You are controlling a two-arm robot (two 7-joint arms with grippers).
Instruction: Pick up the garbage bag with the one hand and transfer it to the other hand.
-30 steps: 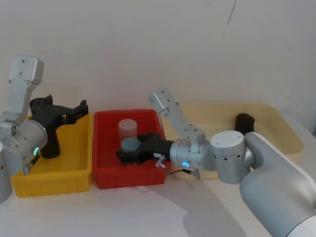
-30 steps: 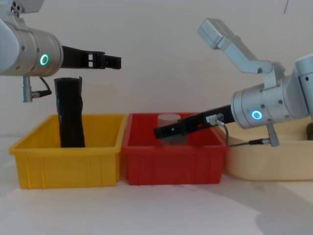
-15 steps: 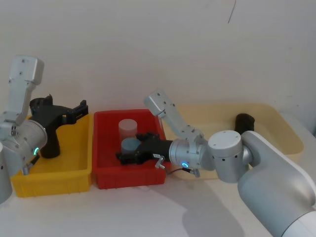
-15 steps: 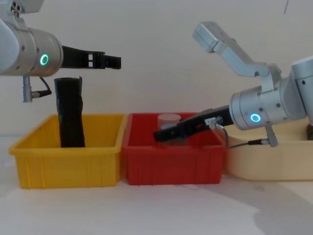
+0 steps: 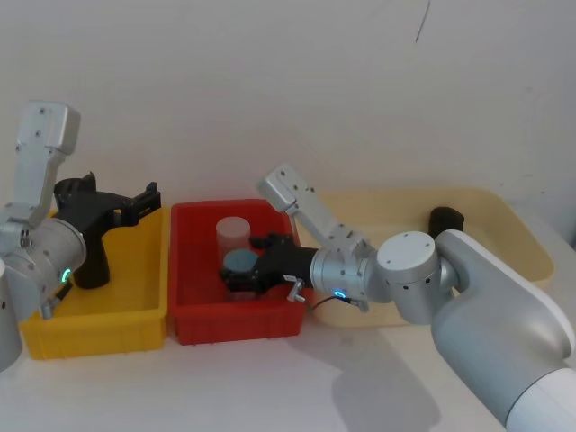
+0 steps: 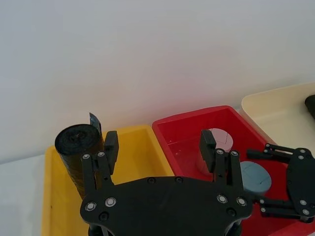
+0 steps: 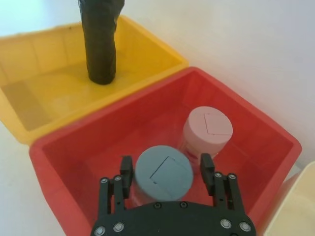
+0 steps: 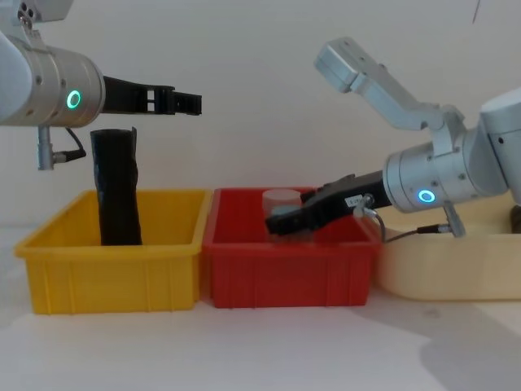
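The garbage bag (image 8: 115, 186) stands upright in the yellow bin (image 8: 114, 261). Above it hovers the left pincer (image 8: 186, 103), fingers spread, holding nothing. Over in the red bin (image 5: 193, 315), the right pincer (image 7: 166, 174) sits open, fingers either side of the blue-capped jar (image 7: 162, 174).

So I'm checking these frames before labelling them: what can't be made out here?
- Head view: the standing black shiny plastic roll in the yellow bin is mostly hidden by the left gripper and its arm.
- Head view: the second black roll in the cream tray is partly covered by the right arm.
- Chest view: the right gripper hides the blue-capped jar.
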